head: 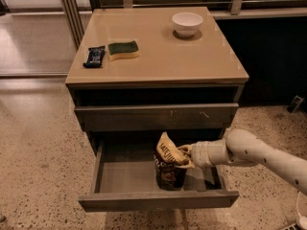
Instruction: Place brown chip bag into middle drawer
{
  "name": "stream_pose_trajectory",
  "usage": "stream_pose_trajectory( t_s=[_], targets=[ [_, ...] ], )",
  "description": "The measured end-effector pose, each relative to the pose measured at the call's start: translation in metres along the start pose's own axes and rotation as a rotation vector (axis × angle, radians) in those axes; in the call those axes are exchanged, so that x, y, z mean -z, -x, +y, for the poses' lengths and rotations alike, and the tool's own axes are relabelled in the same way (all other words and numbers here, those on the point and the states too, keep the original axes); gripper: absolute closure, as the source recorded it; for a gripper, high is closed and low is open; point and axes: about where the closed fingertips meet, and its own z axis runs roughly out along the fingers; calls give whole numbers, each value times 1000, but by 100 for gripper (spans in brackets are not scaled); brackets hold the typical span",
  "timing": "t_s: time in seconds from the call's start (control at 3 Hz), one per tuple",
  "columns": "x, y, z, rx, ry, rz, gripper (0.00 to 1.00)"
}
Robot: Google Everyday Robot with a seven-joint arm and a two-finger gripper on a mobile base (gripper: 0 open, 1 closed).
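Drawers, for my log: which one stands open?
The middle drawer, pulled out with its grey floor showing; the scratched drawer front above is shut. The pincer is at the brown chip bag inside it.
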Motion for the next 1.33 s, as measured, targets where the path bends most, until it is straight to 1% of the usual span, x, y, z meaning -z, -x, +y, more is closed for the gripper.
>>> stream_pose_trajectory(
  t_s=[0.33, 0.67, 1.0, 1.33],
  targets=[
    [-1, -20, 15, -42, 6, 52, 100],
    [0, -25, 19, -45, 13, 83, 100],
    [0, -25, 19, -45, 13, 83, 81],
    [0, -25, 19, -45, 13, 83, 58]
  ],
)
